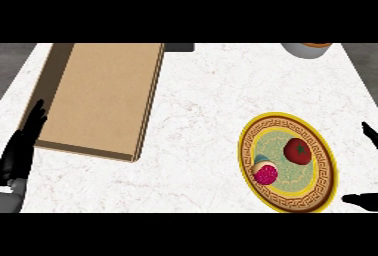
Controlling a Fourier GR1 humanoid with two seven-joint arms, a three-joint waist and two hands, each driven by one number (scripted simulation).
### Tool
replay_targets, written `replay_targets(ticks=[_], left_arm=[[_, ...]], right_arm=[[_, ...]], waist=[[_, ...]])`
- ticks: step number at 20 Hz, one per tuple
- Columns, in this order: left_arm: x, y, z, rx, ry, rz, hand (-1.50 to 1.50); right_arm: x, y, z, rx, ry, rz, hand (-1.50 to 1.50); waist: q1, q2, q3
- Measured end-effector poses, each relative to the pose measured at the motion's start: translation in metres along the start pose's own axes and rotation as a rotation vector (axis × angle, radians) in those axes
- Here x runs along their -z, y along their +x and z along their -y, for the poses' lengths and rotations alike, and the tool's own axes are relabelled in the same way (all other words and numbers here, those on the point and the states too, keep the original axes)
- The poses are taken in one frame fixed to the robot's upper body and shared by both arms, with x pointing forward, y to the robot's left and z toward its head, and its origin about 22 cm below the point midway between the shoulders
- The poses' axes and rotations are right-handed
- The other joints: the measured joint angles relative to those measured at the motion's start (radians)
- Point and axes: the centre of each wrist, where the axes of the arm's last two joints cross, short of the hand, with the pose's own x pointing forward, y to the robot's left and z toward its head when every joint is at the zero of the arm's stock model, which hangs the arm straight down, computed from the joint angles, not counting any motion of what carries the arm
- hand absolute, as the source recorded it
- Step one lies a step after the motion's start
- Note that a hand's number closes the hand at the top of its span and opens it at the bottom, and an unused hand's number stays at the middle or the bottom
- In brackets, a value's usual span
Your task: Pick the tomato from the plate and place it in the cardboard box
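At the far left edge of the frame the left hand [18, 150] stands with straight fingers pointing up, holding nothing, resting just beside the cardboard box [100, 97]. The box fills the upper left of the frame, its open side facing up and its long right wall running down toward the middle. Between the box and the plate lies a bare stretch of white marbled counter [199, 130].

In the lower right of the frame sits the yellow patterned plate [319, 200]. The tomato [297, 150] lies on its upper right part, still on the plate and well apart from the box. Just lower left of it on the same plate is a round pink-and-cream item [264, 173], possibly a cut fruit. At the right edge only fingertips of the right hand [362, 200] show, spread and gripping nothing, near the plate's rim.

The pick has not begun. The right hand is nearer, so it would likely do best to come over the tomato from the right, curl round it without nudging the pink item, lift clear of the rim, then carry it leftward across the counter and over the box's right wall. That wall and the neighbouring item look like the only obstacles. A grey bowl [306, 49] at the upper right edge stands well out of the path.
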Motion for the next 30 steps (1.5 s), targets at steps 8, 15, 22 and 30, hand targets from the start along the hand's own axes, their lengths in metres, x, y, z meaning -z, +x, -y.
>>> replay_targets(ticks=[8, 15, 22, 30], left_arm=[[0.004, 0.002, -0.006, 0.009, -0.002, -0.001, 0.0], [0.003, -0.002, -0.009, 0.014, -0.002, -0.007, 0.0], [0.004, 0.003, -0.005, 0.008, 0.008, -0.009, 0.0], [0.006, -0.003, -0.009, 0.011, 0.012, -0.007, 0.0]], right_arm=[[0.046, 0.033, 0.019, -0.23, 0.283, -0.117, -1.5], [0.079, 0.06, 0.008, -0.303, 0.454, -0.219, -1.5], [0.099, 0.066, -0.017, -0.36, 0.499, -0.261, -1.5], [0.106, 0.07, -0.025, -0.36, 0.518, -0.269, -1.5]], waist=[[0.007, 0.0, -0.002], [0.003, -0.001, -0.002], [-0.001, -0.001, -0.001], [-0.003, -0.001, -0.001]])
